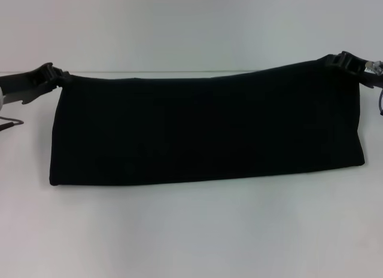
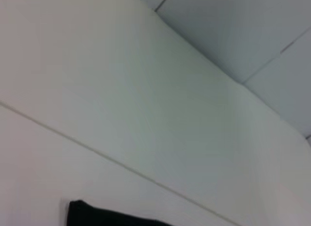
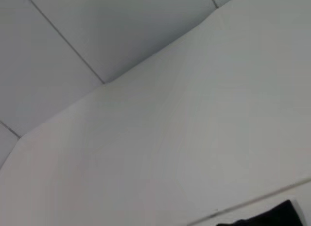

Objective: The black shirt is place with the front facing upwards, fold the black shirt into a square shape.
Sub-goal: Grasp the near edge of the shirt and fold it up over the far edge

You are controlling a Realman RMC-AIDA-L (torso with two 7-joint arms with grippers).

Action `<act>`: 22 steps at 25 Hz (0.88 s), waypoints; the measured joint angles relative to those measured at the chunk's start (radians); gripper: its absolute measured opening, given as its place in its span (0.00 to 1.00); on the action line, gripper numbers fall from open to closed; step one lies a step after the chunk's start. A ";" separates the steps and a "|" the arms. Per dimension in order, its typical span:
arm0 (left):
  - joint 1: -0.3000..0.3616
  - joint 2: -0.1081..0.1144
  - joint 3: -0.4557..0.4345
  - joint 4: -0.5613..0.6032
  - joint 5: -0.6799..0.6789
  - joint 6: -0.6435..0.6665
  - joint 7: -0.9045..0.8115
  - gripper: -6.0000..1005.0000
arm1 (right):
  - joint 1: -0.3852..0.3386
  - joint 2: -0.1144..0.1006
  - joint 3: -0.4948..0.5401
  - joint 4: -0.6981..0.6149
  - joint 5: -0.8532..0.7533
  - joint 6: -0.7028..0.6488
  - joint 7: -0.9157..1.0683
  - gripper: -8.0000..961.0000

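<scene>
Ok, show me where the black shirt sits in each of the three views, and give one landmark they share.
Head view: the black shirt spans the middle as a wide band, left gripper and right gripper at its far corners.
Left wrist view: a dark corner at the bottom edge.
Right wrist view: a dark corner at the bottom edge.
Shared landmark: the white table.

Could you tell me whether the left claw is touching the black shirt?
Touching: in the head view the left claw pinches the far left corner of the black shirt.
</scene>
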 joint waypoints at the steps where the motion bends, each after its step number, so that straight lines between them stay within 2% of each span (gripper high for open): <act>1: 0.000 -0.004 0.001 0.000 -0.013 -0.018 0.003 0.06 | 0.003 0.002 0.000 0.001 0.002 0.010 0.001 0.14; 7: -0.005 -0.011 0.003 0.001 -0.033 -0.071 0.004 0.07 | 0.021 0.016 -0.002 0.006 0.051 0.084 -0.014 0.14; 11: -0.023 -0.013 0.014 -0.019 -0.034 -0.123 0.012 0.08 | 0.051 0.016 -0.027 0.041 0.056 0.159 -0.023 0.14; 16: -0.037 -0.019 0.074 -0.037 -0.036 -0.205 0.017 0.09 | 0.073 0.018 -0.093 0.090 0.059 0.274 -0.024 0.15; 22: -0.045 -0.022 0.082 -0.038 -0.030 -0.234 0.016 0.10 | 0.080 0.019 -0.105 0.098 0.060 0.306 -0.024 0.15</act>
